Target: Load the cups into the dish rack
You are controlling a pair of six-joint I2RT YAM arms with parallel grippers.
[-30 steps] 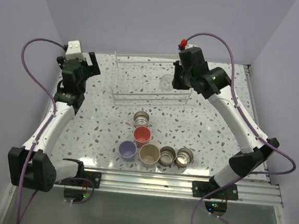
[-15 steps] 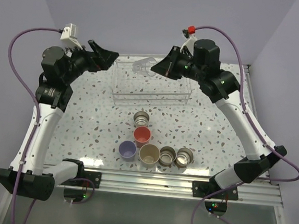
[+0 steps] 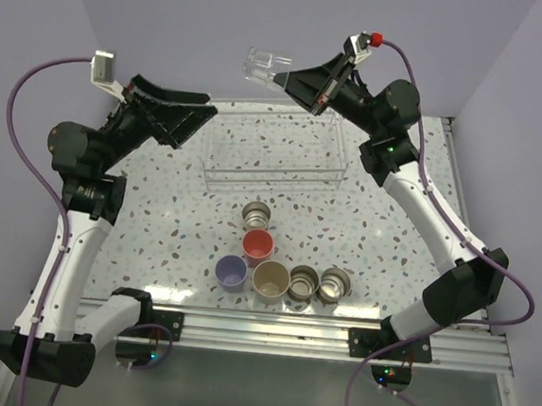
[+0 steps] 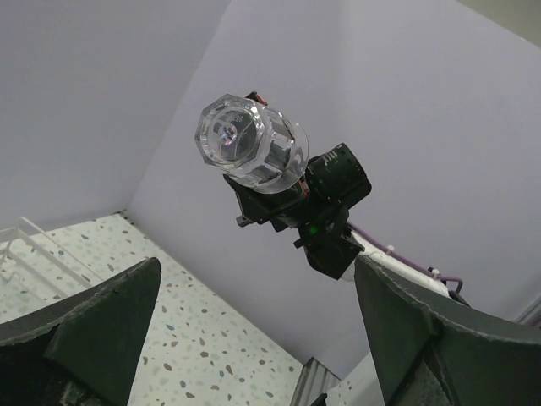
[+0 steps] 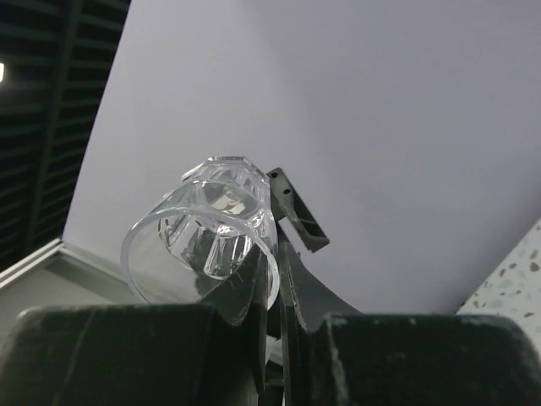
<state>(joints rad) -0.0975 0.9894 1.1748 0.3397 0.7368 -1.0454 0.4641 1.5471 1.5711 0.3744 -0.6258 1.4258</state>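
Hanging well above the rack [image 3: 275, 156], past its back rail in the top view, the clear cup [image 3: 264, 67] is clamped in the right gripper [image 3: 288, 77]. One wall at the rim is pinched between jaws drawn nearly together.

- Cup is laid on its side, long axis about level, set along the line between the two grippers.
- Faceted base is pointed at the left gripper [image 3: 209, 105]; mouth is turned back toward the right wrist.
- Left jaws are spread wide with nothing between them, off the rack's back left corner, apart from the cup.

Views compared:
- Base facets are seen best from the left wrist.
- Open rim and the pinch on the wall are seen best from the right wrist.
- Only from the top are six more noted on the table [image 3: 154, 240] in front of the rack. A steel cup [image 3: 258, 214] is nearest the rack, and the coral cup [image 3: 258, 246] is just beyond it. Farthest off is a row of lavender cup [image 3: 232, 273], beige cup [image 3: 271, 279], second steel cup [image 3: 303, 282] and third steel cup [image 3: 334, 285].
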